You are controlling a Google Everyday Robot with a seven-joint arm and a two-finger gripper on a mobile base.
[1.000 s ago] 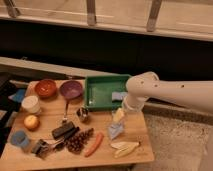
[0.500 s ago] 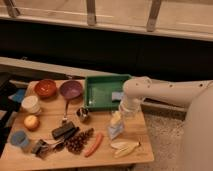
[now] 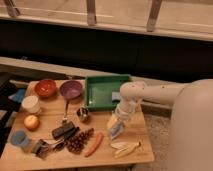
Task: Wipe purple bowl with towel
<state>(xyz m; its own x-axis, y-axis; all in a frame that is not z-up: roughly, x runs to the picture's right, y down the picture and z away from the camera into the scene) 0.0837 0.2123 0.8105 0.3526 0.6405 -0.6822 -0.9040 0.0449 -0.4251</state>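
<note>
The purple bowl (image 3: 71,89) sits at the back of the counter (image 3: 47,112), between the red-orange bowl (image 3: 45,87) and the green tray (image 3: 100,92). The towel (image 3: 115,131) lies well apart from it, in front of the tray. The end effector (image 3: 119,121) is low, right over the towel. I cannot tell how far it is open, or if it holds the towel.

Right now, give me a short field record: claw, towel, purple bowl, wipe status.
claw: low over towel, right side of wooden table, in front of green tray
towel: pale, at the claw; held or not, cannot tell
purple bowl: upright, apart from claw, between red-orange bowl and green tray
wipe: not yet begun
</note>
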